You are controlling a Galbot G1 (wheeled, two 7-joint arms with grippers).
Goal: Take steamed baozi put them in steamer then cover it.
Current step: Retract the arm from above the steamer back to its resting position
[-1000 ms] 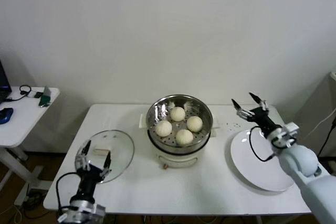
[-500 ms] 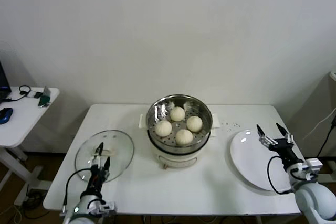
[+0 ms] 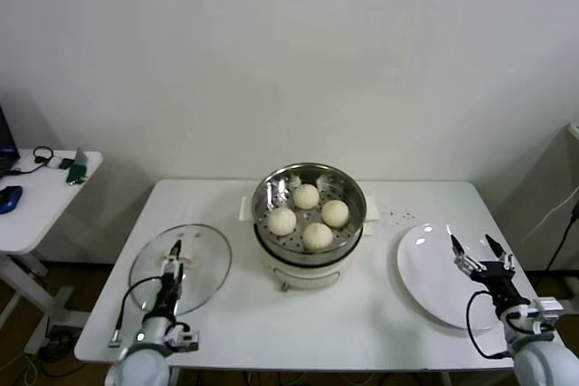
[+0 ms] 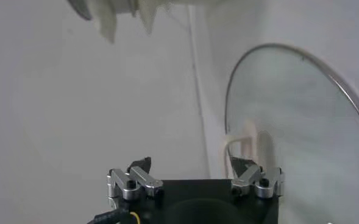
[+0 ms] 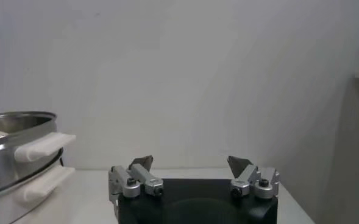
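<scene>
Four smooth, pale cream steamed baozi sit inside the shiny steel steamer at the middle of the white surface. The clear glass cover lies flat to its left. Left gripper over the cover, right gripper over the plate: fingers open, empty.

right gripper: drawn back from beside the steamer to well above the plate's right part; jaws open | left gripper: lowered, over the cover
</scene>
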